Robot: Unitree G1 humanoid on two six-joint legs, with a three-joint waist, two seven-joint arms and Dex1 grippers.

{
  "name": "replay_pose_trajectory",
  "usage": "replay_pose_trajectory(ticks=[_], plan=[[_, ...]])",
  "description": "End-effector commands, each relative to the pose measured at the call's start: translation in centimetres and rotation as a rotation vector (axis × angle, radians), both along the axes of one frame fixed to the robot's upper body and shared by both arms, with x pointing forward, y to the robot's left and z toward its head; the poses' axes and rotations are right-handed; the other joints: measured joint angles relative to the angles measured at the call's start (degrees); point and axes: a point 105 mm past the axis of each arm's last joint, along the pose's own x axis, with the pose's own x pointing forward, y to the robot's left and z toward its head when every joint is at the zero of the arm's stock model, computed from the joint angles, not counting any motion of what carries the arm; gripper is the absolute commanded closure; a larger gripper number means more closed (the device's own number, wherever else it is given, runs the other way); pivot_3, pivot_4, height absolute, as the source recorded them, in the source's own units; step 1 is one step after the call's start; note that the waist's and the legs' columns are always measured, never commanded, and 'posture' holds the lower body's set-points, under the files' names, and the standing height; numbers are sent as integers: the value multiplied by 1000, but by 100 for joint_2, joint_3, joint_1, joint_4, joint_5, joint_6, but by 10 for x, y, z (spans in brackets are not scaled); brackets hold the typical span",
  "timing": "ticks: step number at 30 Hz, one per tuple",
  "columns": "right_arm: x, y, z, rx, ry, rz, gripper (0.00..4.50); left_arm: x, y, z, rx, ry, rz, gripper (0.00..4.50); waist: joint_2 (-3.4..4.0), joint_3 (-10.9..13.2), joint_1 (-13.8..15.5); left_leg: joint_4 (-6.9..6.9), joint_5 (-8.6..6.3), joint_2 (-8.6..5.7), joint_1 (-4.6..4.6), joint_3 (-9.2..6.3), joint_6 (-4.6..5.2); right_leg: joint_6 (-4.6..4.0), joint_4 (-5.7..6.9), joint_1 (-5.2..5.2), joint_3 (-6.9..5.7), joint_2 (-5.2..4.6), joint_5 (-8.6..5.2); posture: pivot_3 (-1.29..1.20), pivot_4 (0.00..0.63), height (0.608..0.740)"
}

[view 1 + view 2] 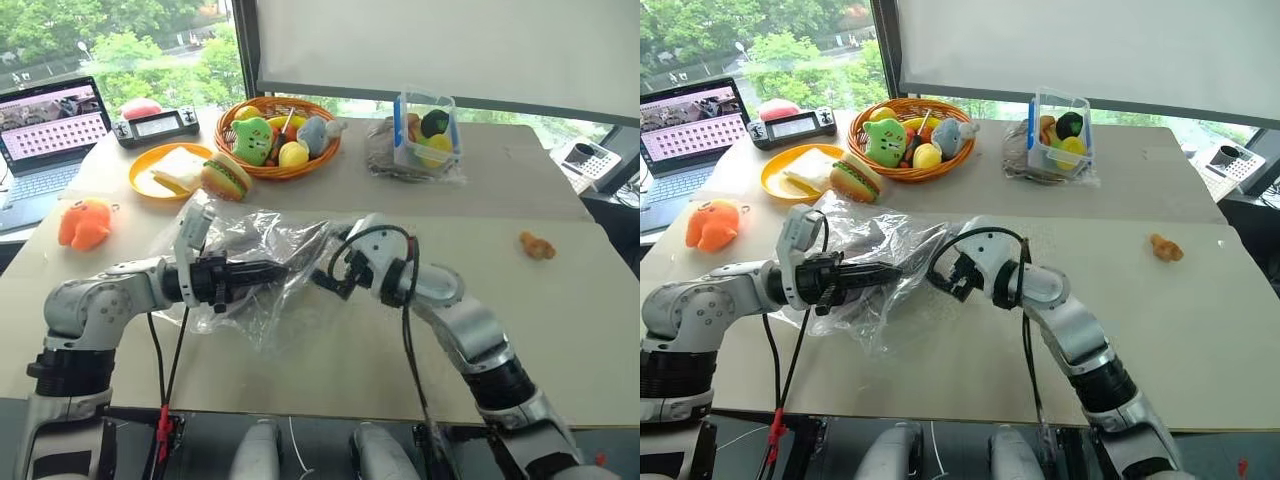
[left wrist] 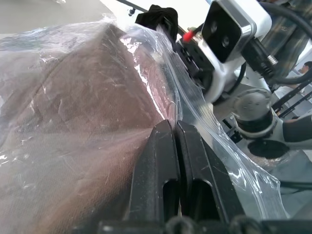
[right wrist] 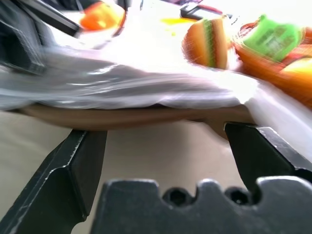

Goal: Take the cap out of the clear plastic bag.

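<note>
A: Where is the clear plastic bag (image 1: 250,265) right now?

B: Lifted off the table (image 1: 560,330), near its front-middle, between the two arms. The left gripper (image 2: 174,127) has its fingers pressed together on the film, pinching the bag's edge, and points level toward the right.

A: And the cap (image 2: 73,131)?

B: Inside the bag. From the left wrist it reads as a broad brown fabric mass behind the glossy film, just beside the pinched spot.

A: What about the right gripper (image 1: 330,277)?

B: Its fingers (image 3: 73,165) stand wide apart, holding nothing. It sits at the bag's right-hand end, aimed at it. From its own wrist camera the bag hangs just ahead, between the two fingers, with the brown underside of the cap showing beneath the film. Whether a fingertip touches the film I can't tell.

A: Anything else on the table?

B: Behind the bag, a toy burger (image 1: 226,177) beside an orange plate (image 1: 150,172), a wicker basket (image 1: 262,166) of plush toys, and a smaller clear bag with a blue-edged fruit box (image 1: 425,135). An orange plush toy (image 1: 84,222) lies to the left, near a laptop (image 1: 50,135).
</note>
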Motion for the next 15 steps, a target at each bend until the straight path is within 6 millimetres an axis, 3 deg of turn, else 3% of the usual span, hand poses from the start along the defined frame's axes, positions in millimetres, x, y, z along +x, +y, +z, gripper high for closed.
replay_pose_trajectory(ticks=[1,7,15], plan=[[-11,-5,19,-70,-182,8,0,0,-2,9,1,-39,-22,4471,0,0,1,0,0,0,-3,0,0,0,1,-2,0,0,0,0,150,740],[-26,-10,9,-114,-192,11,0,6,-4,-5,74,-69,12,4471,0,0,-17,2,0,0,-8,-1,0,-2,5,-8,1,1,1,0,150,740],[-36,20,13,-101,-285,57,0,4,-11,-9,46,-51,-16,4471,-1,0,-32,4,2,1,-8,-2,-1,-1,6,-8,1,2,4,0,150,740]])
